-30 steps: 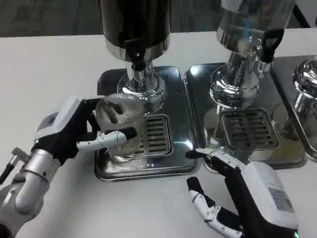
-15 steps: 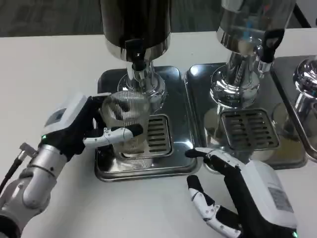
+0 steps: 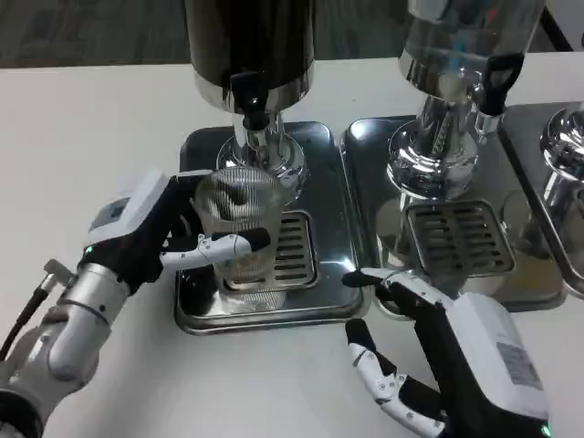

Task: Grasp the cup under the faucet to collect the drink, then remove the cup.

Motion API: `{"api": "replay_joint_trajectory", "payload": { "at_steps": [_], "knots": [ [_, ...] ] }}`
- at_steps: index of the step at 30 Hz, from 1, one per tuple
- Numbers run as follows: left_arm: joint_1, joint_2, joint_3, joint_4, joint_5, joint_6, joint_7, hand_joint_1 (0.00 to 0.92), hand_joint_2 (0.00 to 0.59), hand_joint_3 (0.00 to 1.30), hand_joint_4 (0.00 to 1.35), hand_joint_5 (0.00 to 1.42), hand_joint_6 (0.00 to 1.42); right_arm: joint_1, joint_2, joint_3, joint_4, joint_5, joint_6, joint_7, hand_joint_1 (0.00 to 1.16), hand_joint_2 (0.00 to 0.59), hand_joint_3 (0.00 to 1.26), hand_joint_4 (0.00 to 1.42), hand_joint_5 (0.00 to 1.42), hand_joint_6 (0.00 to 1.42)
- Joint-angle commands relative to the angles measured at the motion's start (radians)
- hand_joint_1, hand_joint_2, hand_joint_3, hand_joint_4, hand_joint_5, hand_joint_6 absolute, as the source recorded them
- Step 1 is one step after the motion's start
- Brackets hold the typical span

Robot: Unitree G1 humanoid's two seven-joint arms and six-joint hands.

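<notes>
I have the ribbed clear cup (image 3: 242,228) wrapped in my left hand (image 3: 160,233), fingers round its side and one white finger lying across its front. The cup stands over the slotted drip grate (image 3: 283,248) near the middle of the left steel tray (image 3: 196,315), in front of the dark dispenser (image 3: 248,41). Its black faucet (image 3: 251,99) sits above and a little behind the cup's rim, so I judge the cup is close to its mark but perhaps not squarely beneath the spout. I cannot tell whether any drink is in the cup; the ribbing hides it.

So I am in the placing step: cup grasped and brought under the faucet, with collecting not yet visibly begun. My right hand (image 3: 429,360) holds nothing, its fingers spread apart, held up above the table near its front edge, just off the front right corner of that tray and before the second dispenser's tray (image 3: 365,137).

Next I need to nudge the cup back toward the dispenser's chrome column (image 3: 265,155) until the rim lines up under the spout, keep it level and upright, and then get the tap lever worked. My free right hand looks the likely one for that. The reach is across the tray, so I would keep clear of the cup.
</notes>
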Motion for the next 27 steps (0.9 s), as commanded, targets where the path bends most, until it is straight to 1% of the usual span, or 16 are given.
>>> {"api": "replay_joint_trajectory", "payload": {
  "at_steps": [1,5,8,10,15,22,27],
  "knots": [
    [-0.026,-0.013,-0.013,0.007,0.011,0.008,-0.006,0.237,0.171,0.52,0.59,0.82,0.98,0.004,0.002,0.0,-0.01,0.005,0.014,0.007,0.47,0.442,0.35,0.27,0.32,0.38],
    [-0.028,-0.018,-0.02,0.008,0.015,0.013,-0.011,0.232,0.171,0.51,0.57,0.82,0.98,0.005,-0.001,-0.002,-0.014,0.01,0.019,0.012,0.47,0.442,0.35,0.27,0.32,0.38],
    [-0.03,-0.022,-0.026,0.01,0.014,0.019,-0.013,0.23,0.171,0.48,0.54,0.79,0.98,0.006,-0.002,-0.004,-0.017,0.011,0.021,0.014,0.47,0.442,0.35,0.27,0.33,0.38],
    [-0.031,-0.023,-0.03,0.011,0.014,0.023,-0.015,0.222,0.173,0.47,0.52,0.79,1.04,0.008,-0.003,-0.005,-0.02,0.012,0.023,0.016,0.47,0.442,0.35,0.27,0.33,0.38],
    [-0.038,-0.028,-0.04,0.013,0.012,0.035,-0.021,0.21,0.17,0.44,0.49,0.79,1.13,0.012,-0.006,-0.008,-0.026,0.015,0.027,0.022,0.47,0.442,0.35,0.27,0.33,0.38],
    [-0.038,-0.032,-0.038,0.015,-0.001,0.036,-0.06,0.195,0.169,0.42,0.45,0.78,1.17,0.016,-0.005,-0.009,-0.029,0.017,0.03,0.027,0.47,0.442,0.35,0.27,0.33,0.38],
    [-0.034,-0.027,-0.029,0.015,-0.012,0.037,-0.086,0.137,0.139,0.4,0.41,0.75,1.16,0.01,-0.003,-0.009,-0.025,0.023,0.03,0.031,0.47,0.442,0.36,0.27,0.34,0.39]
  ]
}}
